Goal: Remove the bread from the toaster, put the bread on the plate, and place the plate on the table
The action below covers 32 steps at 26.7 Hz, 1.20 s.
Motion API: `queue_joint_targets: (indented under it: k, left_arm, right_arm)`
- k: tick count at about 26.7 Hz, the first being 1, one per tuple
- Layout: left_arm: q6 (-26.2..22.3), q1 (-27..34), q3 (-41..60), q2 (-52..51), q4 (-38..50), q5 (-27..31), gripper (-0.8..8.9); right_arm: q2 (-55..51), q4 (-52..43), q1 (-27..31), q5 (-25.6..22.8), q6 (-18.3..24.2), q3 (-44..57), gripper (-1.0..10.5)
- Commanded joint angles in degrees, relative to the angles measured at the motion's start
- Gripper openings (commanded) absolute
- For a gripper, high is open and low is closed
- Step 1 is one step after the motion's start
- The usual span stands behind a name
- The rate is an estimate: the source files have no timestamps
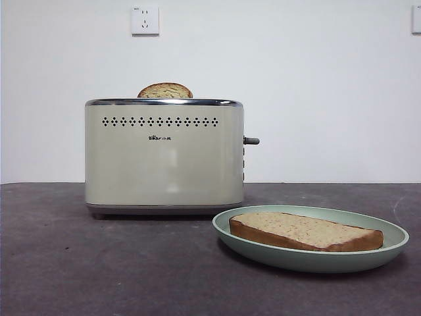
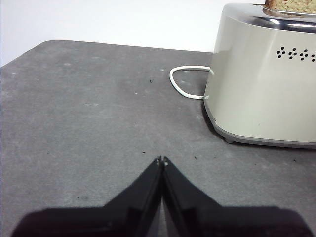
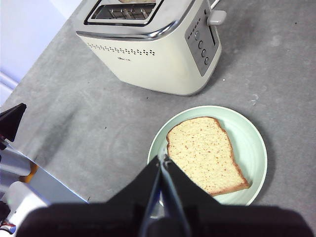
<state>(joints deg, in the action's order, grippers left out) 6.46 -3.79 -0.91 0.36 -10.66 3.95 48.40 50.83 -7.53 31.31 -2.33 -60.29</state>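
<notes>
Jaws on both my left gripper [image 2: 162, 160] and right gripper [image 3: 163, 159] are pinched together, empty. The front view and the right wrist view show the bread [image 3: 206, 153] flat on the plate [image 3: 253, 148].

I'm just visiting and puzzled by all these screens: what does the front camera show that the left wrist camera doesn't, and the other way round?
Only the front view shows the bread lying flat on the plate, the toaster's side lever, and a wall socket.

Only the left wrist view shows the left gripper, jaws shut over bare table, and a white cord looping beside the toaster.

Both show the toaster with its dot vents, a second slice poking out of its top, and the table.
</notes>
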Motion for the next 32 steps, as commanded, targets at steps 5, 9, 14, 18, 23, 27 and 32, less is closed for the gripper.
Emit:
queue_joint_targets:
  k: [5,9,14,18,23,27,32]
  left_arm:
    - [-0.7,0.2,0.7,-0.1,0.5,0.3,-0.04]
    - [-0.7,0.2,0.7,-0.1,0.5,0.3,-0.04]
    - [-0.7,0.2,0.7,-0.1,0.5,0.2,-0.04]
    - [-0.7,0.2,0.7,-0.1,0.5,0.3,-0.04]
    - [-0.7,0.2,0.7,-0.1,0.5,0.3,-0.04]
    - [-0.7,0.2,0.7,-0.1,0.5,0.3,-0.04]
    - [-0.7,0.2,0.7,-0.1,0.5,0.3,-0.04]
  right_arm:
    - [2.4,-3.2,0.0,-2.1,3.4,0.3,0.0]
    - [7.3,-12.9,-0.4,0.0,12.4,4.0,0.0]
    - [8.6,-37.8,-0.8,-1.9,9.3,17.7,0.0]
    - [5.1,-54.2,0.5,-14.9,2.5,30.0,0.0]
    - [-4.9,-58.8,5.2,-23.1,-0.5,42.1,0.0]
    - [-15.9,-60.4,8.6,-23.1,-0.4,50.8,0.0]
    - [-29.0,-61.2,7.5,-24.4,-0.9,59.1,0.0]
